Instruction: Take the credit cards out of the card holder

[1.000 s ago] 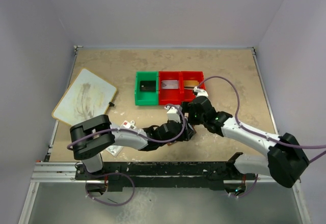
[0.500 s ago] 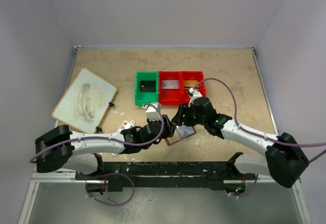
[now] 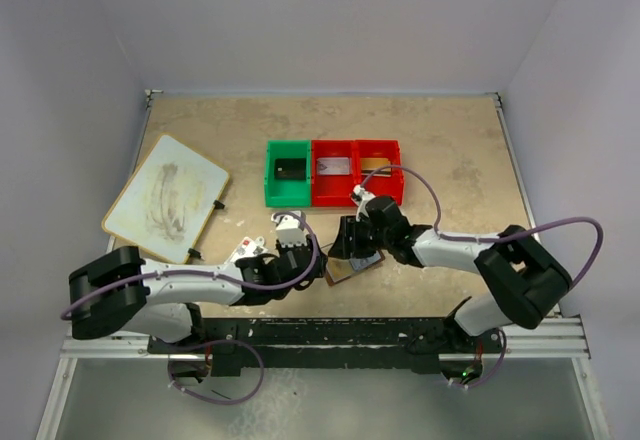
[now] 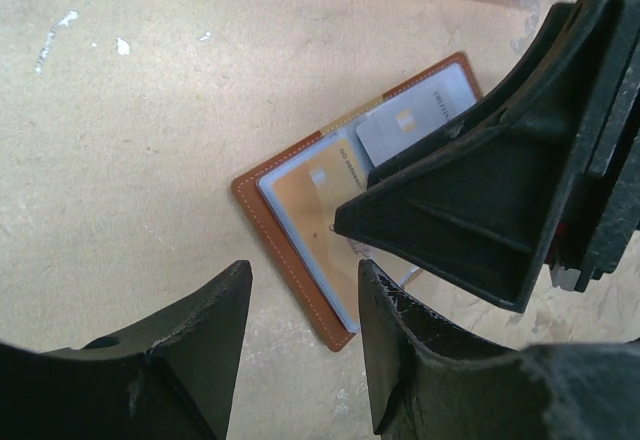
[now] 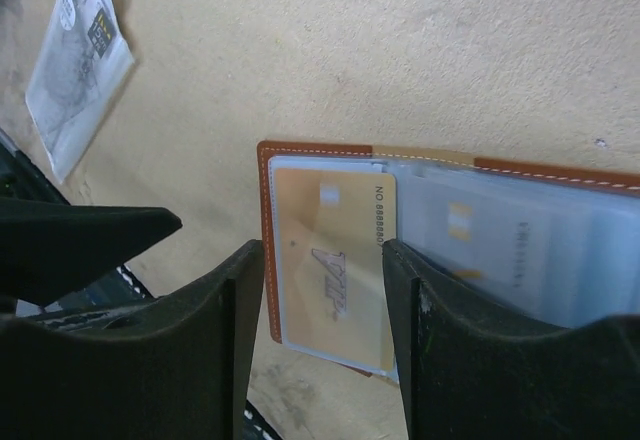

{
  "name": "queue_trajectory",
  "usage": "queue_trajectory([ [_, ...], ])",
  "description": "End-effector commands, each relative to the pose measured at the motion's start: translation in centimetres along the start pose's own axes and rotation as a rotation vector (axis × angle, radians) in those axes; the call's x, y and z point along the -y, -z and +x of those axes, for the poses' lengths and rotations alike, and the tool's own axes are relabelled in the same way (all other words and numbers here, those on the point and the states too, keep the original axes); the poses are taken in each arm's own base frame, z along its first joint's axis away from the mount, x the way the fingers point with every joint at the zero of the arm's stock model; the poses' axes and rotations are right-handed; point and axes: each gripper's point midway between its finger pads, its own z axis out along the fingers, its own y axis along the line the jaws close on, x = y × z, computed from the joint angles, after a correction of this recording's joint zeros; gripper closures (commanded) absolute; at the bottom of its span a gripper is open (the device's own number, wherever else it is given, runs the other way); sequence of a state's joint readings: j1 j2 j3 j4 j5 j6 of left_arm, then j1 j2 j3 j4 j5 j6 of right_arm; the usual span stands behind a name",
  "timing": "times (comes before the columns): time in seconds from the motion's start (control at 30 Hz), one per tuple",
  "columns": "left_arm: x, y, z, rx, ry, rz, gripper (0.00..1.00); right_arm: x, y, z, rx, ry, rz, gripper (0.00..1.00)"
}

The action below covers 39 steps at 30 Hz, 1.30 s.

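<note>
The brown card holder (image 3: pixel 347 268) lies open and flat on the table in front of the bins. A gold credit card (image 5: pixel 335 250) and a grey credit card (image 4: pixel 410 125) sit in its clear pockets. My right gripper (image 5: pixel 320 290) hangs just above the gold card's half, jaws apart on either side of that card, with nothing pinched that I can see. My left gripper (image 4: pixel 305 320) is open at the holder's (image 4: pixel 300 220) near-left corner, nothing between its fingers. In the left wrist view the right gripper's black body (image 4: pixel 500 190) covers part of the grey card.
A green bin (image 3: pixel 288 173) and two red bins (image 3: pixel 356 170) stand in a row behind the holder. A whiteboard (image 3: pixel 165 198) lies at the far left. A small white paper packet (image 5: pixel 78 70) lies left of the holder, beside the left arm.
The left arm has swung its elbow out left and its gripper has drawn back left of the holder. The right gripper has come down-left over the open holder, jaws narrowed.
</note>
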State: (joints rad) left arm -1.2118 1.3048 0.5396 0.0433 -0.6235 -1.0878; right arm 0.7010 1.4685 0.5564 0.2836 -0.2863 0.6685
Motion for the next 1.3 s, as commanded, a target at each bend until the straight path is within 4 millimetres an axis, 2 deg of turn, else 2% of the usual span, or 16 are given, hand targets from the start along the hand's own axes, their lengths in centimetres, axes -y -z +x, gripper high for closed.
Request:
queue_trajectory([
  [0.0, 2.9, -0.4, -0.4, -0.014, 0.004, 0.068, 0.56, 1.4, 0.2, 0.9, -0.008, -0.008, 0.055, 0.45],
  [0.1, 3.2, -0.7, 0.3, -0.039, -0.011, 0.072, 0.56, 2.6, 0.5, 1.0, 0.006, -0.011, 0.121, 0.45],
  [0.37, 3.9, -1.7, 1.7, -0.090, -0.045, 0.075, 0.56, 4.3, 1.7, 1.0, 0.027, -0.007, 0.221, 0.45],
  [0.57, 4.3, -2.6, 2.5, -0.107, -0.059, 0.076, 0.57, 2.6, 1.4, 1.8, 0.012, 0.000, 0.095, 0.54],
  [0.8, 4.3, -3.2, 2.4, -0.082, -0.051, 0.058, 0.65, 1.9, 2.1, 1.7, 0.040, -0.035, -0.002, 0.65],
  [0.93, 4.4, -3.7, 2.5, -0.090, -0.070, 0.046, 0.74, 1.9, 2.4, 1.8, 0.045, -0.061, -0.042, 0.67],
  [1.1, 3.6, -3.9, 3.5, -0.119, -0.085, 0.028, 0.80, 2.1, 2.6, 2.0, 0.039, -0.065, -0.052, 0.68],
  [1.27, 1.9, -3.9, 4.8, -0.147, -0.078, -0.006, 0.83, 1.4, 3.0, 2.0, 0.040, -0.061, -0.101, 0.69],
])
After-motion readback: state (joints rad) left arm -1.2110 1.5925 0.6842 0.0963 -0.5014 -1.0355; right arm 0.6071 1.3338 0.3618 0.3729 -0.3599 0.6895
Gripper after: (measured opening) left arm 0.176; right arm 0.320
